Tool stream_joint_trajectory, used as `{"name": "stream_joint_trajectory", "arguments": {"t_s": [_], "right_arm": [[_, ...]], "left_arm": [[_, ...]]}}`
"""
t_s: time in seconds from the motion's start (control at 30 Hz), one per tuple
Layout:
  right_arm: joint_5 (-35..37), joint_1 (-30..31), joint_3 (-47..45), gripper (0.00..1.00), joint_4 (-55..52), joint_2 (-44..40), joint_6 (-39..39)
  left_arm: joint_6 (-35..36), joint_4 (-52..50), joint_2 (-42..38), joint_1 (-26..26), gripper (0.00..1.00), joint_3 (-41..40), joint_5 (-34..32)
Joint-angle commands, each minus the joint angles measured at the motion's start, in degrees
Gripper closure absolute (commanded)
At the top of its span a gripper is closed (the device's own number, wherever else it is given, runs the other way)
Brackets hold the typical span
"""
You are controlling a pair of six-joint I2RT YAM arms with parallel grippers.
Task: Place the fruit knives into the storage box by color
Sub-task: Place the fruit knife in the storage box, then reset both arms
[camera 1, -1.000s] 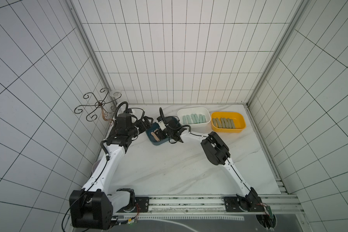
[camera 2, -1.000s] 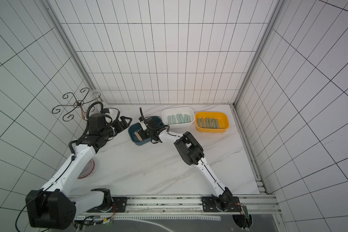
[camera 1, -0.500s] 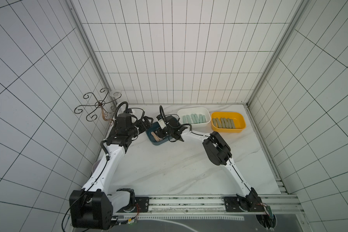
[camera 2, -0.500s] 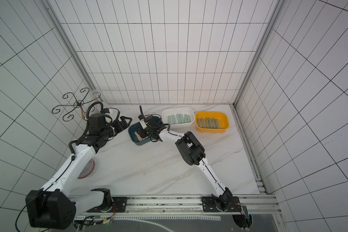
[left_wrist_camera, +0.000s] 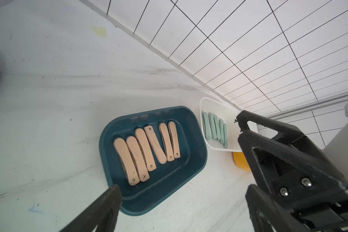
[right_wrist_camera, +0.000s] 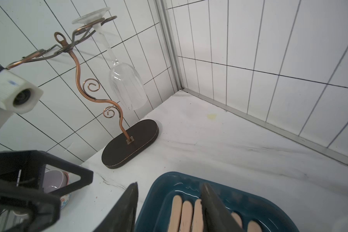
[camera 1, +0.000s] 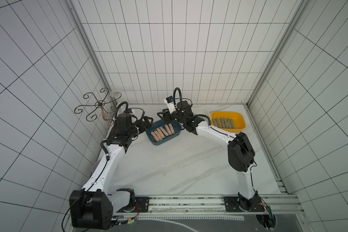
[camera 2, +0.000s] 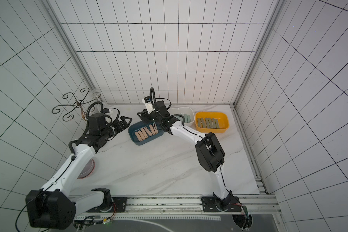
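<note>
We judged the step in hand to be the lift away after the let-go in the blue box [left_wrist_camera: 197, 160]. The right gripper [right_wrist_camera: 169, 187] was rising above its far side with the jaws parted and nothing between them. Six peach knives [left_wrist_camera: 147, 148] lay side by side on the box floor. To finish well, we thought the gripper should rise straight up before swinging away, so that neither finger caught the rim or nudged the row.

The mint knives [left_wrist_camera: 214, 130] sat in the white box [left_wrist_camera: 209, 104] just right of the blue one. The olive knives [camera 1: 223, 123] sat in the yellow box [camera 1: 239, 118] further right. We saw no knife loose on the table [camera 1: 169, 164], so the sorting looked all but done.

The right arm reached far and leftward, elbow raised, wrist nearly level over the box. The left arm stretched to the far left, and the left gripper [camera 1: 148, 122] hovered just left of the blue box, pointing at it, wide apart and empty.
</note>
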Motion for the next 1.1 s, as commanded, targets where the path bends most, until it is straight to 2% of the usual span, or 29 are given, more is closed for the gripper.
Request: {"name": "stream_joint_trajectory", "arguments": {"t_s": [0.0,0.23,0.37,0.53,0.57,0.63,0.73,0.87,1.07], "right_arm": [[1.61,-2.25,-7.87,0.47,0.43,-4.40,0.07],[3.43,-7.03,-21.50,0.44,0.33,-18.21,0.38],[4.17,-10.28,-28.27,0.39,-1.77,-27.28,0.27],[3.15,-16.70,-35.41,0.26,-6.72,-38.78,0.94],[3.36,-18.29,-36.74,0.21,-7.50,-40.98,1.10],[4.54,-22.20,-39.93,0.01,-9.92,-45.89,2.21],[6.39,-28.52,-43.36,0.00,-12.78,-51.49,3.93],[14.50,-34.06,-46.20,0.00,-14.77,-56.45,5.70],[32.31,-38.60,-51.21,0.00,-10.99,-57.95,5.24]], "left_arm": [[0.33,1.02,-1.67,0.20,0.03,2.22,0.15],[1.18,0.76,-2.90,-0.46,0.03,2.15,-1.33],[3.89,-0.59,-3.44,-3.20,0.03,3.30,-5.60],[6.95,0.38,-5.90,-7.50,0.03,1.93,-14.86],[7.08,1.18,-6.67,-8.00,0.03,1.17,-16.30],[7.08,3.46,-8.69,-8.80,0.03,-1.13,-19.79],[7.91,8.30,-11.87,-9.94,0.03,-5.25,-25.00],[12.94,16.24,-16.45,-11.81,0.03,-11.82,-33.63],[24.49,24.95,-18.82,-12.44,0.03,-21.83,-44.90]]}}
